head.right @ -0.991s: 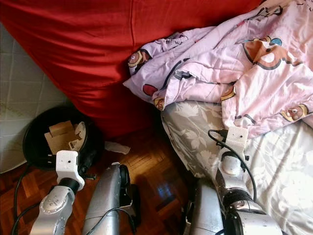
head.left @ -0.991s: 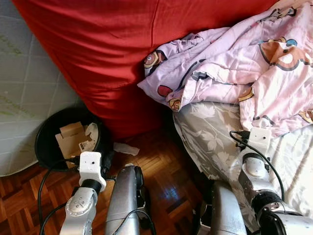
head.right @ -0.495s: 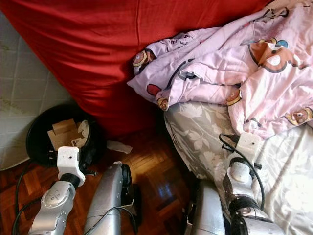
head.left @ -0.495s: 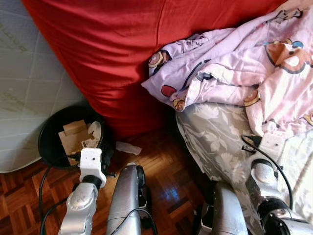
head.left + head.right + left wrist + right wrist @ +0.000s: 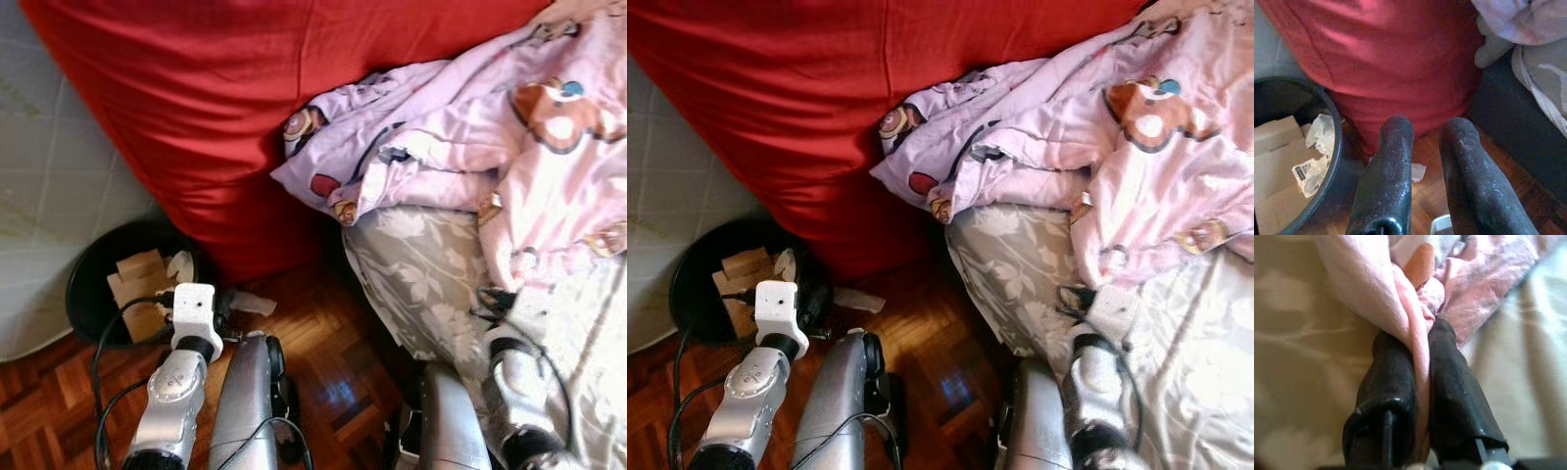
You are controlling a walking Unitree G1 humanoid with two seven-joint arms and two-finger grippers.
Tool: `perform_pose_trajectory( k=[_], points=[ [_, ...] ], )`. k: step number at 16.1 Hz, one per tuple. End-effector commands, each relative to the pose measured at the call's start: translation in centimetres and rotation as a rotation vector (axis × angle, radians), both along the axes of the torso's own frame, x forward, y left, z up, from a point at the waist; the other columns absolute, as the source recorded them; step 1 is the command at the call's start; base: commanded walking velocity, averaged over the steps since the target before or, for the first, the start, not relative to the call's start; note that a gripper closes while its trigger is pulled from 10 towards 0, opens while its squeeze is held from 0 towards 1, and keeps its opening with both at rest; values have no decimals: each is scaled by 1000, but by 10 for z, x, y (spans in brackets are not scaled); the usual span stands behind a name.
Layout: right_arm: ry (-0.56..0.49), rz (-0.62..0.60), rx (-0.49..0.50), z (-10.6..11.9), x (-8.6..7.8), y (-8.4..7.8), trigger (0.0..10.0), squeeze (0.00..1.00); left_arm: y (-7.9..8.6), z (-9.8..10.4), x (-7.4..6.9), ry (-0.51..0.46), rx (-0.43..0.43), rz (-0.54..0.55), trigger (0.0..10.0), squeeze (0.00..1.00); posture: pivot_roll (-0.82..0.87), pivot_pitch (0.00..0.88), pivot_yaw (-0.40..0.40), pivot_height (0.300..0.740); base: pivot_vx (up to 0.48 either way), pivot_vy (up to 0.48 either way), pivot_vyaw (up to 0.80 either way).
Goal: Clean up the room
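The left arm (image 5: 176,392) is reaching forward toward eleven o'clock, its white wrist block at the far end; the left pincer (image 5: 1422,147) is pointing ahead with its two black fingers (image 5: 1388,171) standing slightly apart, nothing between them. The right arm (image 5: 514,387) is stretching toward one o'clock. The right pincer (image 5: 1420,352) is pinching a fold of pink blanket (image 5: 1405,308), the fingers pressing against the cloth from both sides.
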State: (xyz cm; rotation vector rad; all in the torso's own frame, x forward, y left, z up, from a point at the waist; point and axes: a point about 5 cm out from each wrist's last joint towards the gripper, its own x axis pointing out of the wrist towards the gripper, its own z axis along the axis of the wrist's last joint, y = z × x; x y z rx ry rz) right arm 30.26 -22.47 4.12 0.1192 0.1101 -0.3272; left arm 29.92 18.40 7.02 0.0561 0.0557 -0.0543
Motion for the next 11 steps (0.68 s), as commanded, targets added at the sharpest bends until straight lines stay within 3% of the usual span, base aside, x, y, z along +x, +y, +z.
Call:
perform_pose_trajectory(
  k=[1,3,4,6,9,11],
  points=[
    [-9,30,36,-8,-8,9,10000,0,6,-20,-10,75,13,24,10000,0,24,222,65,582,0,0,0],
    [-25,49,56,-8,-9,14,10000,0,9,-26,-10,95,21,30,10000,0,20,209,69,582,0,0,0],
    [-56,106,96,-6,-8,25,10000,0,12,-28,-9,102,24,35,10000,0,7,186,71,597,0,0,0],
    [-67,134,65,-5,-8,29,10000,0,14,-30,-9,106,23,44,10000,0,7,175,69,617,0,0,0],
    [-73,110,38,-3,-10,21,10000,0,13,-39,-12,127,24,48,10000,0,7,160,70,657,0,0,0],
    [-82,78,13,0,-13,7,10000,0,17,-55,-24,190,38,55,10000,0,1,155,70,682,0,0,0]
  ],
)
